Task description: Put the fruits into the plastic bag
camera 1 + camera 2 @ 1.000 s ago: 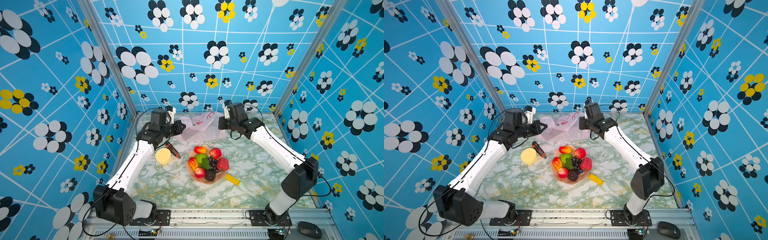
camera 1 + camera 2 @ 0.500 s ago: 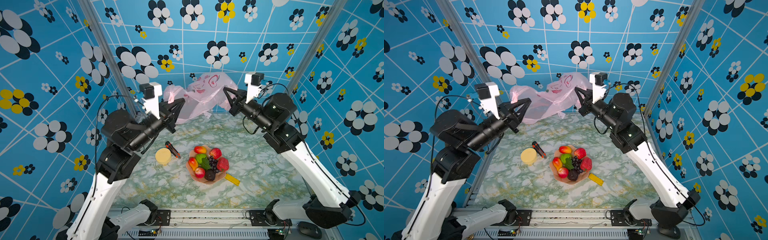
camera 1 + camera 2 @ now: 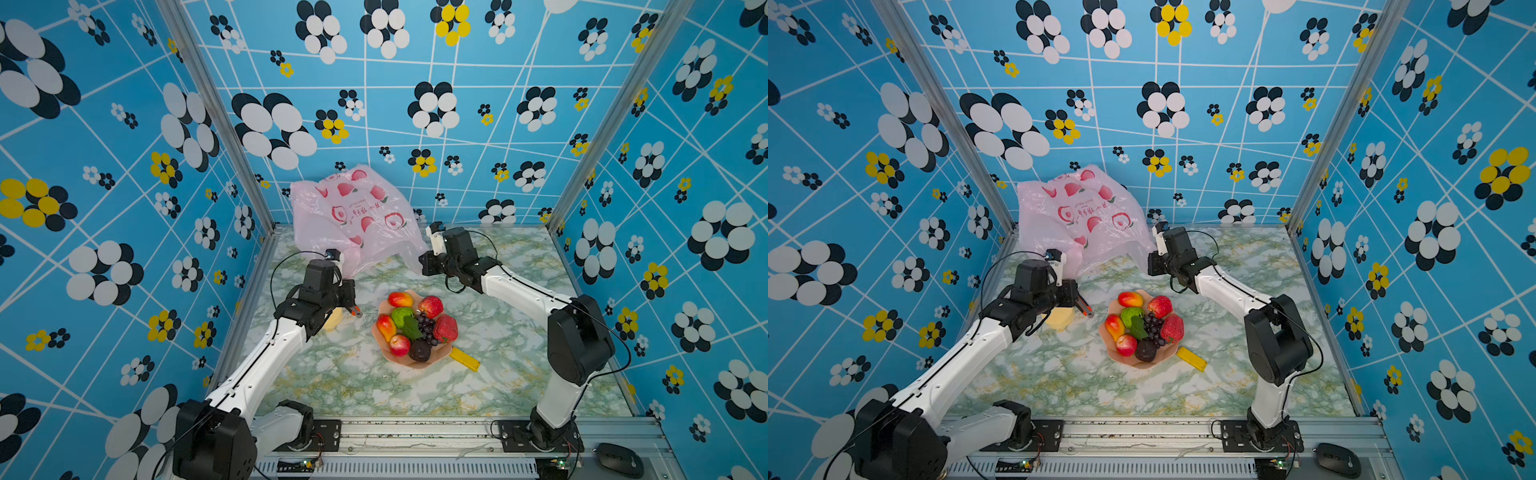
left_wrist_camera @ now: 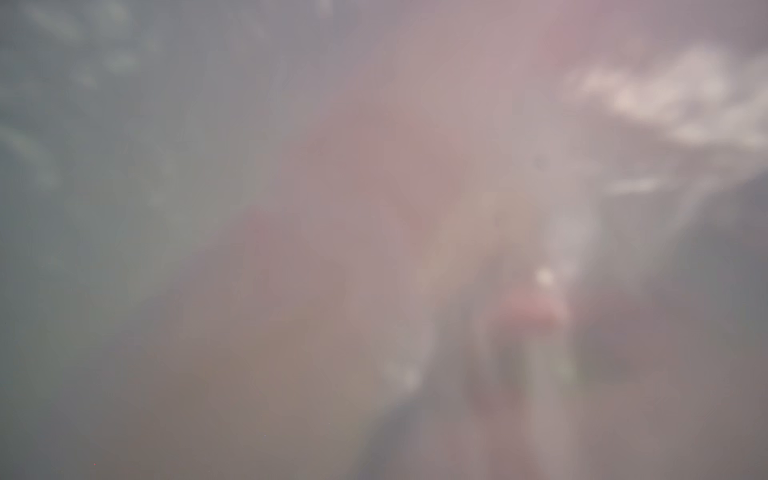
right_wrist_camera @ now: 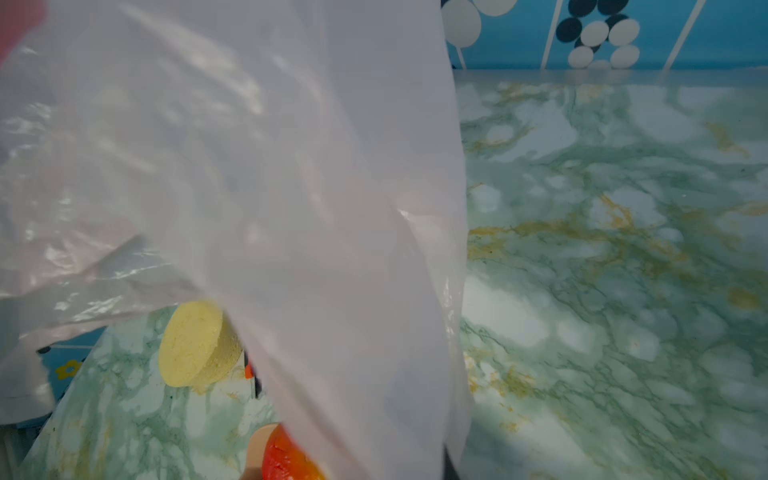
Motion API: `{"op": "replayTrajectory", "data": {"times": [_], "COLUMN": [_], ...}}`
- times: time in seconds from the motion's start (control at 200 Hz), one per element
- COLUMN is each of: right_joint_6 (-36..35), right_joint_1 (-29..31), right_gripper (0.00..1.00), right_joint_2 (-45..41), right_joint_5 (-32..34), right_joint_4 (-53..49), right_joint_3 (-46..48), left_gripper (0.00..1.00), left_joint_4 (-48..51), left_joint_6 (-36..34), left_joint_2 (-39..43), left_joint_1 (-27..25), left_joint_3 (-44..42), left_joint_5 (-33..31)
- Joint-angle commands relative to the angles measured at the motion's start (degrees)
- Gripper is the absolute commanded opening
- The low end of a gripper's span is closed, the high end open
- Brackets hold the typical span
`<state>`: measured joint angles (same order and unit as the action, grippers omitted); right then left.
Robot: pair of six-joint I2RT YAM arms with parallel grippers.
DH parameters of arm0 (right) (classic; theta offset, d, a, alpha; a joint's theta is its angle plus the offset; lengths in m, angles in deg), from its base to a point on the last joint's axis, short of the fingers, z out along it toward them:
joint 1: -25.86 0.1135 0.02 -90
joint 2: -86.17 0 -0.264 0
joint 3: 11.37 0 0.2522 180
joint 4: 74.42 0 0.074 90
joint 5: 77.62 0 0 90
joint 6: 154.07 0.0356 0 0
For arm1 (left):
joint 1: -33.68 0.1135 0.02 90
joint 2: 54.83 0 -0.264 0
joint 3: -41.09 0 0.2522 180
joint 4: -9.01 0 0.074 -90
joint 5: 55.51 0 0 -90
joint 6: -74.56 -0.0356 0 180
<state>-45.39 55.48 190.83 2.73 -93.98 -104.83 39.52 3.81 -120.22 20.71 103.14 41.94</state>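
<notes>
Plastic bag [image 3: 353,208] hangs billowed at 11 o'clock above the counter [image 3: 519,386]. Left end effector [image 3: 348,286], at the bag's 7 o'clock edge, and right end effector [image 3: 424,264], at its 4 o'clock edge, are both closed, apparently pinching film. Fruits [image 3: 424,328] sit heaped on the plate [image 3: 415,366] at centre, none bagged. Risk: the thin film slips from either pinch and the bag collapses. Film also blankets the left wrist view, so aiming from there would be blind.
</notes>
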Motion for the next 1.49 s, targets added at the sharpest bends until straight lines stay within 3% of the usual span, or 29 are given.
{"op": "replayTrajectory", "data": {"times": [0.0,0.445,0.475,0.525,0.575,0.91,1.07,1.17,1.305,1.49], "right_joint_6": [4.9,5.3,5.3,5.4,5.1,2.3,5.6,6.8,10.7,14.1], "right_joint_1": [-2.3,-4.3,-4.6,-5.4,-5.9,-6.1,-5.1,-1.3,2.9,4.4], "right_gripper": [0.00,0.00,0.11,0.43,0.57,0.99,0.99,1.00,0.99,0.98], "right_joint_2": [-1.7,-1.7,-1.9,-2.3,-3.3,-24.2,-30.6,-31.9,-31.4,-28.0], "right_joint_5": [-2.9,-4.7,-4.6,-4.0,-2.8,-4.2,-4.2,-2.5,-1.9,-1.3], "right_joint_4": [2.4,3.9,3.2,0.0,-4.7,-25.8,-36.2,-39.8,-37.7,-34.7], "right_joint_3": [-3.2,-0.6,-0.7,-1.4,-2.2,10.6,15.4,17.8,21.0,22.6], "left_gripper": [0.00,0.00,0.00,0.00,0.00,0.00,0.00,0.00,0.00,0.00], "left_joint_4": [-7.4,-13.8,-14.4,-15.1,-15.7,-15.9,-15.8,-16.0,-15.9,-15.9], "left_joint_6": [6.8,10.8,11.1,11.7,12.3,12.4,12.3,12.4,12.4,12.9], "left_joint_2": [4.1,5.5,5.7,6.0,6.2,5.2,5.3,5.4,5.7,7.2], "left_joint_1": [1.4,1.2,1.1,0.5,-0.2,-3.4,-4.6,-5.6,-6.3,-6.8], "left_joint_3": [-1.4,-4.7,-5.0,-5.4,-5.7,-3.9,-4.0,-4.3,-4.9,-6.1], "left_joint_5": [5.9,11.3,11.6,11.7,11.6,11.2,10.8,10.3,9.9,9.2]}}
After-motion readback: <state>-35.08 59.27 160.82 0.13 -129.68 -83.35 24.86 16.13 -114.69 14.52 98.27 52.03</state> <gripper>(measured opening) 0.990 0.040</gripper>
